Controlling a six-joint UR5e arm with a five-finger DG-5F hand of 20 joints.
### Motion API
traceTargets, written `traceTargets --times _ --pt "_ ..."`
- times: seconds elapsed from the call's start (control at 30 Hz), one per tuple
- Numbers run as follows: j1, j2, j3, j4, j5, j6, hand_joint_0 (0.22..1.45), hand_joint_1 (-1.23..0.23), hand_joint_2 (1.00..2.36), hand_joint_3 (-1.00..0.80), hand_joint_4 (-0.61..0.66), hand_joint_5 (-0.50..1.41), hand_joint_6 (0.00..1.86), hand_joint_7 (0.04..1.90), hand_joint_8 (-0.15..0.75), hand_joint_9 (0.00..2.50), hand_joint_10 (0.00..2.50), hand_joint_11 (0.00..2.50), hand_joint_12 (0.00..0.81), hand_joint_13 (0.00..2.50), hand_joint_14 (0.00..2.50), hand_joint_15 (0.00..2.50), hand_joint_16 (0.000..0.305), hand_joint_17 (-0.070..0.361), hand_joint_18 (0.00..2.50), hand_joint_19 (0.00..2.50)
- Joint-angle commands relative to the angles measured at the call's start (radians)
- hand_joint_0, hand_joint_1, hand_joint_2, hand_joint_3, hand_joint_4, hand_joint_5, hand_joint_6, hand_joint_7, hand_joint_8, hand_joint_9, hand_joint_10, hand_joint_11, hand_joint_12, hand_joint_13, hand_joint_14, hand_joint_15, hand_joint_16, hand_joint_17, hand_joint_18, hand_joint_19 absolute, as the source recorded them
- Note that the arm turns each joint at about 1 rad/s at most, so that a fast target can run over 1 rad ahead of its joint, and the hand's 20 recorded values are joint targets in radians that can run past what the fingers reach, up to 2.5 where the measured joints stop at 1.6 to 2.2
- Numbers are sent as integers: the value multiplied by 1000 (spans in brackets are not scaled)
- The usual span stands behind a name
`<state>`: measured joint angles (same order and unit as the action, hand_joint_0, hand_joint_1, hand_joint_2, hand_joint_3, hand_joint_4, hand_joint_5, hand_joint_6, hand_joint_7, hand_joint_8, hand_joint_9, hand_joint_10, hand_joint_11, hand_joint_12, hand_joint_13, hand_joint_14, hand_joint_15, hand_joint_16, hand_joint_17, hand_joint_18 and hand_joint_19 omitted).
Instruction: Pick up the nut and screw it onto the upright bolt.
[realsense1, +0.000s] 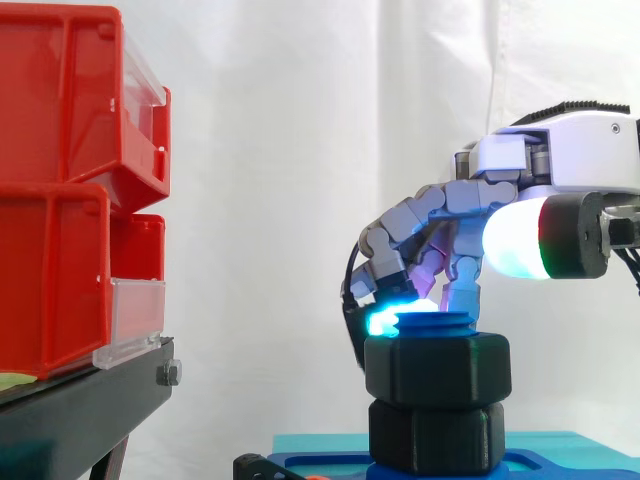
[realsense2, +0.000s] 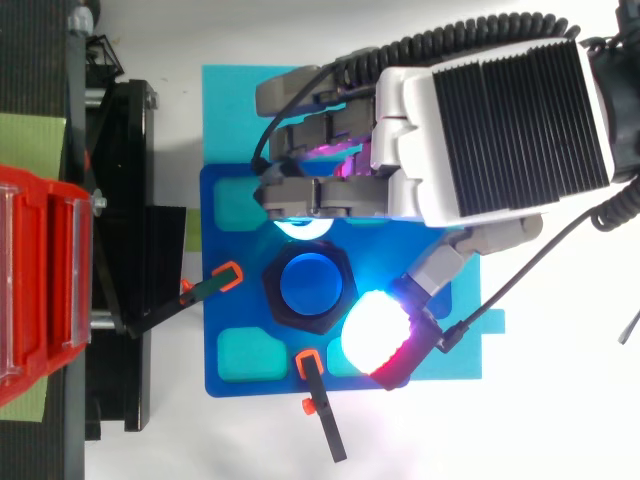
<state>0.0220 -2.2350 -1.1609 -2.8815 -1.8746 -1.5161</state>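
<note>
A black hex nut (realsense1: 437, 368) sits on the upright blue bolt (realsense1: 436, 324), whose threaded top shows just above it. From above, the nut (realsense2: 271, 285) rings the bolt's blue end (realsense2: 310, 283). A second black hex piece (realsense1: 437, 435) lies under it on the blue base plate (realsense2: 230, 300). My hand (realsense1: 500, 180) hovers over the bolt with its fingers curled down. One cyan-glowing fingertip (realsense1: 386, 318) touches the nut's top edge beside the thread. The thumb (realsense1: 520, 240) glows white and stays well above the nut, apart from it. Nothing is held.
Stacked red bins (realsense1: 60, 190) stand on a black stand (realsense1: 80, 410) to the left. Two black clamps with orange tips (realsense2: 215, 283) (realsense2: 315, 395) hold the base plate's edges. The plate rests on a lighter blue mat (realsense2: 230, 100).
</note>
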Motion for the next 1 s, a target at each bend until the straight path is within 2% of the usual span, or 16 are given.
traceTargets --times 0.0,0.1,0.37,0.5,0.57,0.63,0.7,0.73,0.77,0.8,0.9,0.97 --pt "-5 0 7 1 -8 2 494 -155 1000 -500 194 51 502 1356 273 1306 0 0 223 818 0 0 18 41 497 0" --pt "-8 0 20 -4 -12 4 490 -148 1000 -500 227 16 504 1236 284 1242 0 0 234 782 0 0 20 46 453 0" --pt "-16 0 89 -48 -38 -1 480 -132 1000 -500 291 -36 505 997 283 1137 0 0 262 718 0 0 25 56 380 0" --pt "-14 0 105 -54 -40 -6 474 -118 1000 -500 267 -58 504 852 275 1068 0 0 273 674 0 0 27 61 352 0" --pt "-5 0 105 -35 -31 -4 472 -113 1000 -500 258 -68 503 797 275 1045 0 0 281 636 0 0 29 65 318 0" --pt "-1 0 105 -25 -20 -1 467 -98 1000 -500 247 -78 503 757 257 916 0 0 300 487 0 0 31 69 131 0" --pt "13 -2 105 -25 17 8 463 -85 1000 -500 239 -85 502 732 252 815 0 0 309 396 0 0 33 74 4 0" --pt "16 0 105 -25 26 8 463 -81 1000 -500 236 -85 502 726 254 802 0 0 313 368 0 0 33 74 0 0" --pt "29 0 104 -27 45 8 461 -76 1000 -500 238 -87 502 721 250 755 0 0 321 318 0 0 34 77 0 0" --pt "33 0 101 -27 51 8 459 -71 1000 -500 236 -90 502 717 250 731 0 0 324 286 0 0 35 79 0 0" --pt "47 0 69 -19 60 10 456 -55 1000 -500 229 -91 502 713 248 689 0 0 329 254 0 0 36 81 0 0" --pt "55 0 32 2 66 22 455 -47 1000 -500 232 -92 502 718 249 684 0 0 331 251 0 0 37 83 0 0"
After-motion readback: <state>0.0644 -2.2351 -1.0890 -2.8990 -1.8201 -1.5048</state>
